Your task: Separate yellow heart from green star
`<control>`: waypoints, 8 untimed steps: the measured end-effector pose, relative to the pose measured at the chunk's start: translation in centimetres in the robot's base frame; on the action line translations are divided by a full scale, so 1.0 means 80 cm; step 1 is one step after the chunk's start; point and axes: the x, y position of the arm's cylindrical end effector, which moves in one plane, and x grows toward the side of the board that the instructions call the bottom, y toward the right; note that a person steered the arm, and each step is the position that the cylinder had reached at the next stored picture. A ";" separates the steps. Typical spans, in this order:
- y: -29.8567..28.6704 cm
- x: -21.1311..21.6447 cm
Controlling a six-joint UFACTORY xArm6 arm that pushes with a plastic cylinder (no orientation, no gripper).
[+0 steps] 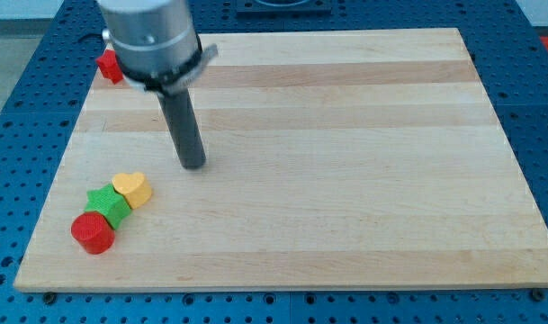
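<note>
A dark rod hangs from the grey arm [152, 40] over the far left part of the wooden board [345, 162], my tip [193, 165] resting on bare wood. The arm carries no end effector with jaws, only this straight rod, so nothing is held and there is no opening to report.

The yellow heart [131, 189] lies near the board's left edge, toward the near side, just to the left of and nearer than my tip, with a clear strip of wood between the two. The green star [108, 206] sits directly against the heart's near-left side, the two blocks touching. A red cylinder [93, 232] presses against the star in turn, on its near-left side, so the three blocks form a short diagonal row running from the near left up toward the far right. The heart is the end of that row closest to my tip.

A second red block [109, 65] sits at the far left corner of the board, partly hidden behind the arm's body; its shape cannot be made out. It stands well apart from the row of three.

The board lies on a blue perforated bench [22, 108] that shows on all sides of it. The wood is pale, with lengthwise grain bands running left to right.
</note>
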 end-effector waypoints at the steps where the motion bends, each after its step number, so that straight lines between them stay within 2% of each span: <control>1: 0.001 0.063; 2: -0.029 0.099; 3: -0.074 0.093; 5: -0.116 0.042; 7: -0.124 0.024; 8: -0.124 -0.009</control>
